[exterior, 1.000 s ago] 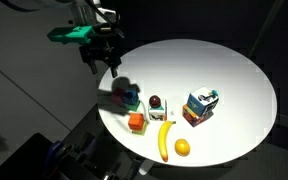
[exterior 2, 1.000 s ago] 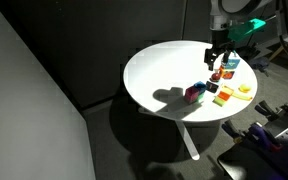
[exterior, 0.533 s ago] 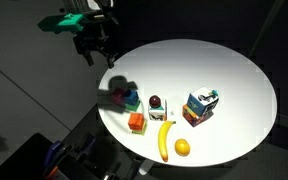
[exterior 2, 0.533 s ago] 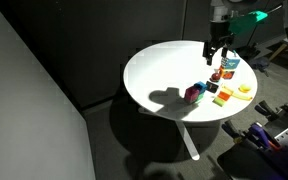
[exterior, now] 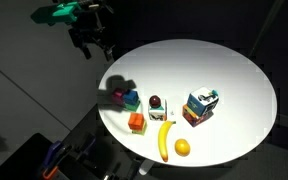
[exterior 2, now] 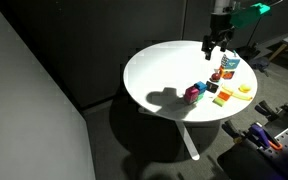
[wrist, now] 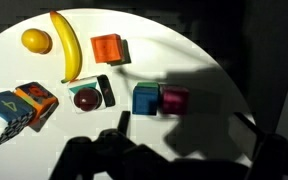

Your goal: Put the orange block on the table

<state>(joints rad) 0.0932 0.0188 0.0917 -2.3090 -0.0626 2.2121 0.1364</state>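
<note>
The orange block (exterior: 136, 122) is a small orange-red cube on the round white table (exterior: 234, 70), next to the banana (exterior: 165, 140). In the wrist view the orange block (wrist: 109, 48) lies near the top, right of the banana (wrist: 69, 45). My gripper (exterior: 92, 45) hangs high over the table's edge, well away from the block, open with nothing between its fingers. In an exterior view the gripper (exterior 2: 215, 45) is above the far group of objects. In the wrist view the gripper (wrist: 179, 165) is only a dark outline along the bottom.
A blue cube (wrist: 145, 98) and a magenta cube (wrist: 174, 100) sit side by side, a green one under the blue one. A round orange fruit (wrist: 36, 40), a multicoloured carton (wrist: 19, 108) and a dark red object (wrist: 86, 98) also lie on the table. The surroundings are dark.
The gripper has risen, still open. Nothing on the table has moved.
</note>
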